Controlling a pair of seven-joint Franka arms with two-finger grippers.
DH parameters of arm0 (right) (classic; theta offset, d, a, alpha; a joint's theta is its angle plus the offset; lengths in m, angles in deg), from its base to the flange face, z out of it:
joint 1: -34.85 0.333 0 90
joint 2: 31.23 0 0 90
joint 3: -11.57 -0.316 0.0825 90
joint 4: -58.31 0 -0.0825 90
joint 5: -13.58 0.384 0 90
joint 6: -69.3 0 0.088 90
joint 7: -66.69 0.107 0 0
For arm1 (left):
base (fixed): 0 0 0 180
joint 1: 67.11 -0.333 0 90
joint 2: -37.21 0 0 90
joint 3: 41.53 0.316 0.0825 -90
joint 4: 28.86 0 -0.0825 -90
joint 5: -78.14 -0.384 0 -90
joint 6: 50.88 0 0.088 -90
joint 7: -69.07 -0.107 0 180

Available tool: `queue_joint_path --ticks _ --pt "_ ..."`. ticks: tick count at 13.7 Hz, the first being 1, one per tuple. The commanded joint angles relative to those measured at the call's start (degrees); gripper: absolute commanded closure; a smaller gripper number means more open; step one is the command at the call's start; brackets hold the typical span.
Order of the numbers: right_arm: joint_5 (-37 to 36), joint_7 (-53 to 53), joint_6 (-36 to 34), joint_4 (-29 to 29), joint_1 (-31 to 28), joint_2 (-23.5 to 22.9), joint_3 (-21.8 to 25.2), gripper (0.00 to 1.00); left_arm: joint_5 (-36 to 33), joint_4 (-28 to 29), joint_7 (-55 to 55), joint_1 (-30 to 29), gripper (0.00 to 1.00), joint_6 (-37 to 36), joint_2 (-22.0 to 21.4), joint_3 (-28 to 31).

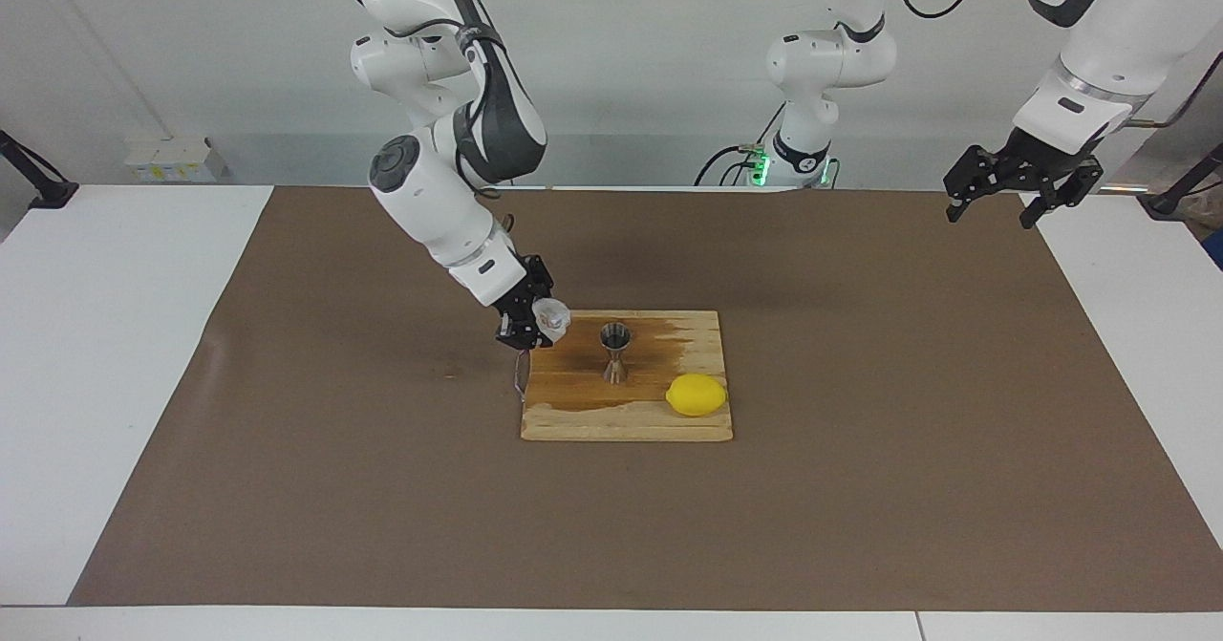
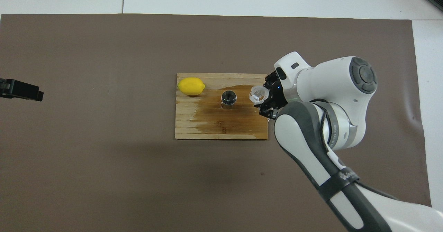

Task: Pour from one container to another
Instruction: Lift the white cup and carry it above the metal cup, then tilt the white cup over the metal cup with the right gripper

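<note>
The right end effector [image 1: 535, 321] is clamped on the translucent plastic cup [image 1: 551, 314], held in the air over the wooden board's [image 1: 626, 421] edge toward the right arm's end, beside the steel jigger [image 1: 615, 351]. The jigger stands upright on the board's wet, darkened patch, with a lemon [image 1: 696, 395] near it. The left end effector [image 1: 998, 197], fingers apart, waits over the desk's [image 1: 860, 507] left-arm end. No legible writing shows.
</note>
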Motion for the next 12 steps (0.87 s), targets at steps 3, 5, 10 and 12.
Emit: queue_joint_path --ticks 3,5,10,12 --pt "-12.63 11.56 0.29 -2.82 5.43 -1.01 0.05 1.00 -0.99 1.09 0.04 -1.08 0.00 -0.68 -1.01 -0.87" --pt "-14.30 12.79 0.47 -3.08 6.66 -1.01 0.05 1.00 -0.99 1.09 -0.05 -0.91 0.00 -0.86 -1.01 -0.87" --pt "-26.78 18.95 -0.41 -5.63 8.77 -2.94 0.05 1.00 -0.99 1.09 -0.05 -1.00 0.00 -0.86 -1.01 -0.78" --pt "-28.53 23.50 -0.50 -5.72 9.82 -2.94 0.05 1.00 -0.99 1.09 -0.05 -1.00 0.00 -0.86 -1.01 -0.78"
